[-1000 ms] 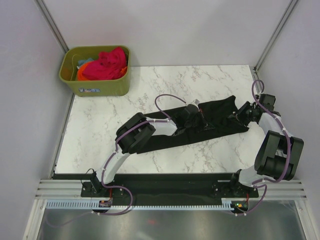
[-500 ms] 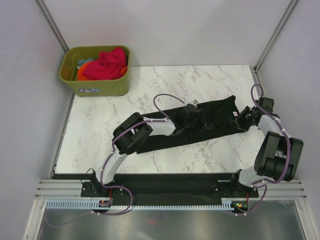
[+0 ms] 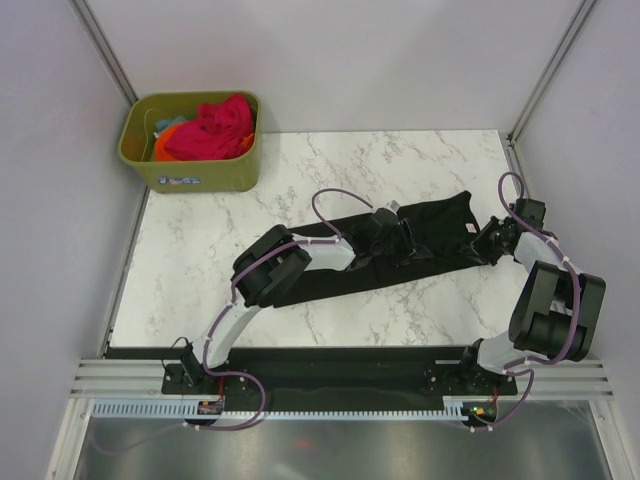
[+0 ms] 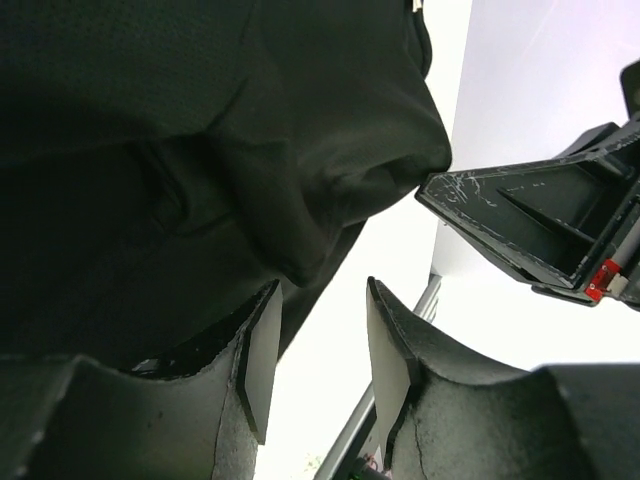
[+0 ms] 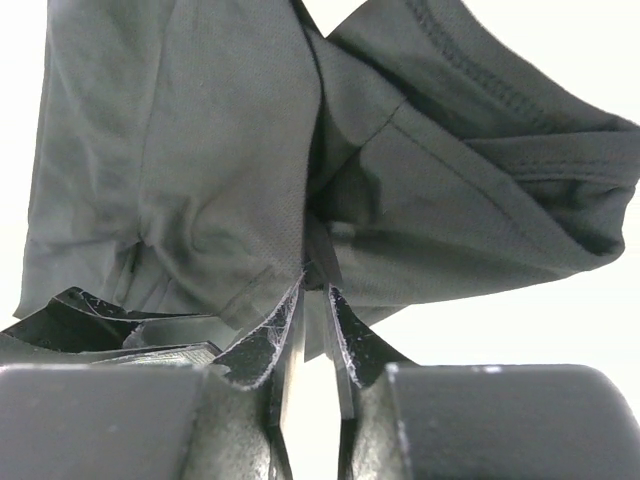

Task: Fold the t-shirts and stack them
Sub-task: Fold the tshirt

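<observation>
Black cloth: one black t-shirt (image 3: 440, 228) lies as a long, partly folded band on the marble surface (image 3: 300, 170), well apart from the olive-green bin (image 3: 190, 172) and running on a slant away from it toward the right arm's side. Others wait bundled inside the bin, a pink-red tee (image 3: 215, 128) on top and an orange tee (image 3: 163, 148) at the rim. State of left hand (image 4: 320, 325): jaws parted, nothing between them, poised just above the band's middle, where the cloth is bunched into a soft ridge. State of right hand (image 5: 314, 300): jaws almost together, pinching a thin fold at the end of the band farthest from the bin. Risks, judged from this layout: (1) the right pinch takes only a narrow bit of edge, so a pull away from the bin could slip it free, or lift one layer alone and open the fold. (2) Nothing pins the middle, so a drag by the right hand may slide the whole band over the smooth marble instead of tightening it. (3) The ridge under the left hand could be folded in as a crease, giving a lumpy, skewed packet that stacks badly. (4) Both hands work near each other at the end away from the bin, so a crossing move risks finger contact or a snag.
</observation>
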You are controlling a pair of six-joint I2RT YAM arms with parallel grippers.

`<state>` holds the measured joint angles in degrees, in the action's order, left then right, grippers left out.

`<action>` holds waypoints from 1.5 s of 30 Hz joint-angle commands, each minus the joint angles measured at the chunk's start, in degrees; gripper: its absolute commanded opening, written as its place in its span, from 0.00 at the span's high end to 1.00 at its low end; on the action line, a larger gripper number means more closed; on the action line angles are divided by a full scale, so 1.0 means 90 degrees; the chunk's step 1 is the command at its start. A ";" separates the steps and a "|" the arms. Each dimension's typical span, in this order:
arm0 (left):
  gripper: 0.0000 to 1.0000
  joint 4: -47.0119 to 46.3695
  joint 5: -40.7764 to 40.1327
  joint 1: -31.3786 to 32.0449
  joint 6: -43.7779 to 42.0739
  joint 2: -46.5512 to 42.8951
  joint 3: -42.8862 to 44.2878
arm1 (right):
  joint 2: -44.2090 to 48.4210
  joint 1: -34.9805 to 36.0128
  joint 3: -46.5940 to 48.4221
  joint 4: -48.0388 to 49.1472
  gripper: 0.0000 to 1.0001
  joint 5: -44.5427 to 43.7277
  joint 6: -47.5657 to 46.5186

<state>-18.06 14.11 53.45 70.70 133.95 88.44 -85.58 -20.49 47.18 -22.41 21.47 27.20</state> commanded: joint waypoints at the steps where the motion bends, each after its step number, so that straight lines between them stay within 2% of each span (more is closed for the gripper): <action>1: 0.53 -0.0044 0.0112 0.0018 0.0114 0.0194 0.0339 | -0.0052 -0.0028 -0.0096 0.0312 0.78 -0.0189 -0.0141; 6: 0.56 -0.0024 0.0132 0.0018 0.0114 0.0283 0.0524 | -0.0052 -0.0028 -0.0164 0.0479 0.70 -0.0218 -0.0181; 14: 0.66 0.0034 0.0112 0.0008 0.0094 0.0331 0.0612 | 0.0007 -0.0028 -0.0359 0.0820 0.67 -0.0287 -0.0239; 19: 0.76 0.0025 0.0112 0.0008 0.0104 0.0322 0.0642 | 0.0027 -0.0028 -0.0447 0.1054 0.71 -0.0355 -0.0229; 20: 0.82 0.0025 0.0122 0.0008 0.0104 0.0312 0.0651 | 0.0027 -0.0028 -0.0466 0.1084 0.71 -0.0364 -0.0220; 23: 0.92 0.0025 0.0141 0.0008 0.0094 0.0263 0.0661 | 0.0017 -0.0028 -0.0486 0.1162 0.77 -0.0355 -0.0220; 25: 0.98 0.0035 0.0180 -0.0002 0.0104 0.0215 0.0632 | 0.0036 -0.0028 -0.0486 0.1211 0.84 -0.0355 -0.0200; 27: 0.98 0.0044 0.0190 -0.0011 0.0104 0.0166 0.0593 | 0.0085 -0.0028 -0.0476 0.1192 0.95 -0.0345 -0.0200; 29: 0.98 0.0054 0.0219 -0.0021 0.0172 0.0078 0.0534 | 0.0202 -0.0038 -0.0467 0.1162 1.00 -0.0326 -0.0181; 35: 0.98 0.0093 0.0356 -0.0070 0.0358 -0.0078 0.0427 | 0.0495 -0.0028 -0.0369 0.0802 1.00 -0.0384 0.0005; 45: 0.98 0.0249 0.0405 -0.0119 0.0348 -0.0352 0.0202 | 0.0612 -0.0028 -0.0447 0.0372 1.00 0.0065 0.0308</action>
<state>-15.79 16.71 52.62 71.81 135.13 90.87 -81.43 -20.49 43.13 -17.67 20.25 28.91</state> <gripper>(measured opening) 0.028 0.010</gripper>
